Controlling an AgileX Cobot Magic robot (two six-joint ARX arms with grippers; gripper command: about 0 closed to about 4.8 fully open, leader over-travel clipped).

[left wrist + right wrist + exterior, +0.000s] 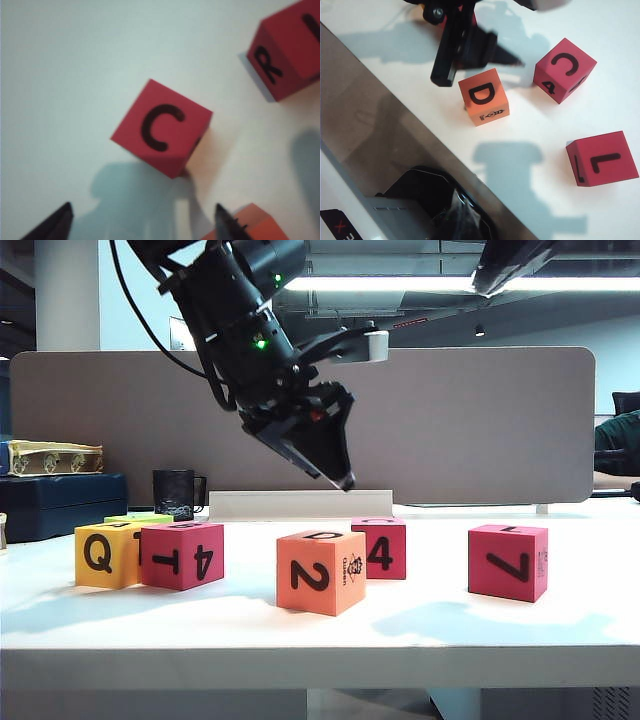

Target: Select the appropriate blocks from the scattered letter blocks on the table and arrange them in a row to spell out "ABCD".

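Six blocks sat on the table (560, 635), the C block (161, 127) free behind the orange D block (321, 571), while the left gripper (338, 477) hung spread and empty above them, the right gripper shut and higher up.

I am looking down between the left gripper's (142, 222) spread fingertips (55, 225) at a red C block (161, 128) sitting on the white table (60, 75).
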